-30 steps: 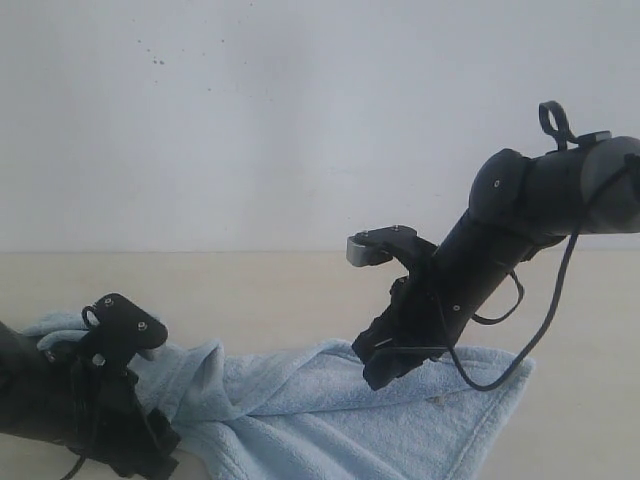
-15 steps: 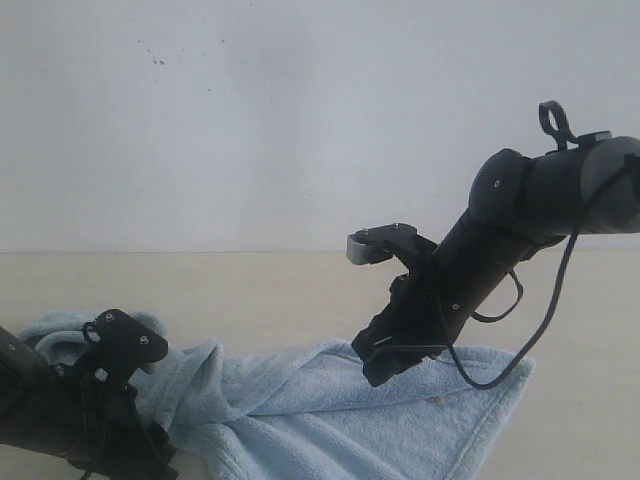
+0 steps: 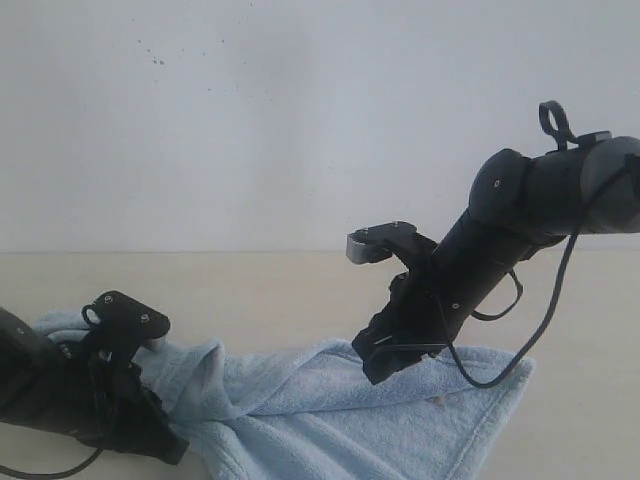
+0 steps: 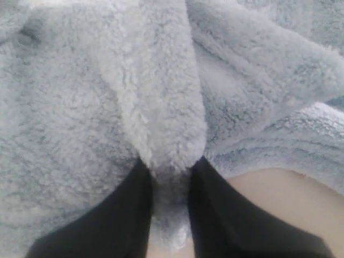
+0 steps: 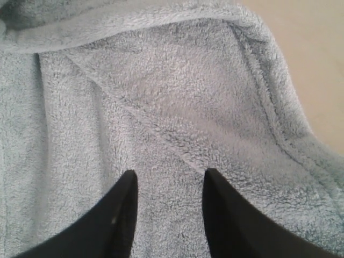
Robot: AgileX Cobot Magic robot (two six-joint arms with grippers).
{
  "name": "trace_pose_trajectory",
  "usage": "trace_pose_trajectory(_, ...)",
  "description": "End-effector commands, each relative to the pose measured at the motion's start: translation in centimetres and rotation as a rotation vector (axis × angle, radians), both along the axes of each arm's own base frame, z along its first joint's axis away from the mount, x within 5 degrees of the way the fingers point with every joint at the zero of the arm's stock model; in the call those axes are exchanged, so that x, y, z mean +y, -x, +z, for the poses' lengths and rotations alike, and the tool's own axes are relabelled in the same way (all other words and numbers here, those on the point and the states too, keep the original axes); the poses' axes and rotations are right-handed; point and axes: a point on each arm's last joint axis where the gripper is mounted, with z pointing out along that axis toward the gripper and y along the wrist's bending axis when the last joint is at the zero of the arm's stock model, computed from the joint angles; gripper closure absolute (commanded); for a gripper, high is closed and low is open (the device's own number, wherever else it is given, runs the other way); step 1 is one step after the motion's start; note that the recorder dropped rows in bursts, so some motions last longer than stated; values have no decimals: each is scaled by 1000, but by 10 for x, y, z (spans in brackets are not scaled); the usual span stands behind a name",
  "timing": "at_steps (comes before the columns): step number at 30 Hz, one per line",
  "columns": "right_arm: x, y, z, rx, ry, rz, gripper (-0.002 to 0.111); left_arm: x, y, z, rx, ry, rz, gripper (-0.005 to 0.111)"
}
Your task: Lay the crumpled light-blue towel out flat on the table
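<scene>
The light-blue towel [image 3: 330, 410] lies crumpled on the beige table [image 3: 250, 285], bunched into folds at the left and flatter toward the right. My left gripper [image 4: 171, 164] is low at the towel's left end and shut on a raised fold of the towel [image 4: 166, 107]. In the exterior view its fingers are buried in the cloth near the left arm [image 3: 90, 390]. My right gripper [image 5: 170, 174] hovers open just above the towel [image 5: 161, 97] near its right part, with nothing between its fingers; from outside it shows at the right gripper [image 3: 375, 362].
A white wall [image 3: 300, 120] rises behind the table. Bare tabletop [image 5: 312, 43] borders the towel's hemmed edge on the right, and bare tabletop [image 4: 279, 199] shows beside the left fingers. The right arm's cable [image 3: 510, 360] hangs over the towel.
My left gripper has closed on a fold of the towel, and the left arm dipped and came back up a little. The right arm has not moved.
</scene>
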Motion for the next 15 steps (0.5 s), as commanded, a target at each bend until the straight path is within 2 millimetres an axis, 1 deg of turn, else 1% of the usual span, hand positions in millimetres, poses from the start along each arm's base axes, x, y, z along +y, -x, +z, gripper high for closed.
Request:
trace_pose_trajectory(1, 1, -1, 4, -20, -5, 5, 70, -1, -1, 1, -5, 9, 20, 103)
trace_pose_trajectory(6, 1, -1, 4, -16, -5, 6, 70, -1, -1, 2, -6, 12, 23, 103)
trace_pose_trajectory(9, 1, 0, 4, -14, -5, 7, 70, -1, -1, 10, -30, 21, 23, 103)
trace_pose_trajectory(12, 1, 0, 4, -10, -5, 7, 70, -1, -1, 27, -80, 41, 23, 103)
trace_pose_trajectory(15, 1, 0, 4, 1, -5, 0, 70, 0, 2, 51, -150, 68, 23, 103)
